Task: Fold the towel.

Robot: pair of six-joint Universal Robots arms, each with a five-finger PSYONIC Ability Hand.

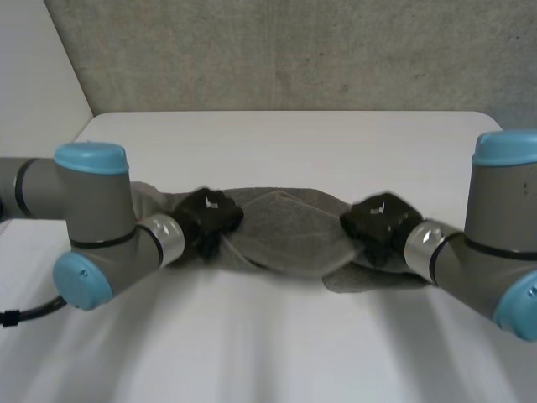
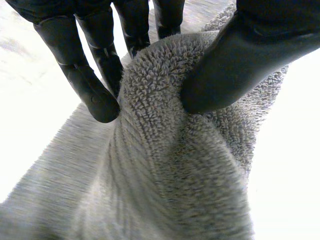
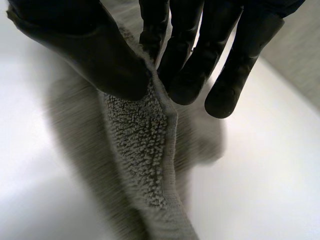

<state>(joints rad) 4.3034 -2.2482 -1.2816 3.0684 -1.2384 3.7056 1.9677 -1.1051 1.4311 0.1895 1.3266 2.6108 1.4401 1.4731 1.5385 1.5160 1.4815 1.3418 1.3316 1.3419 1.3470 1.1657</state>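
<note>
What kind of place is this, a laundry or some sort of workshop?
Most likely a robotics lab or test bench, not a laundry: a white table against a plain grey wall, and a robot's left hand and right hand pinching one grey towel.

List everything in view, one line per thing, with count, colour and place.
towel: one, grey terry, bunched on the table between the two hands, partly lifted at both ends
table: one, white, under the towel and arms
wall: one, grey and rough, behind the table's far edge
left arm: one, grey with light-blue caps, reaching in from the robot's left
right arm: one, grey with light-blue caps, reaching in from the robot's right
left hand: one, black, pinching the towel's left end between thumb and fingers
right hand: one, black, pinching the edge at the towel's right end between thumb and fingers
</note>
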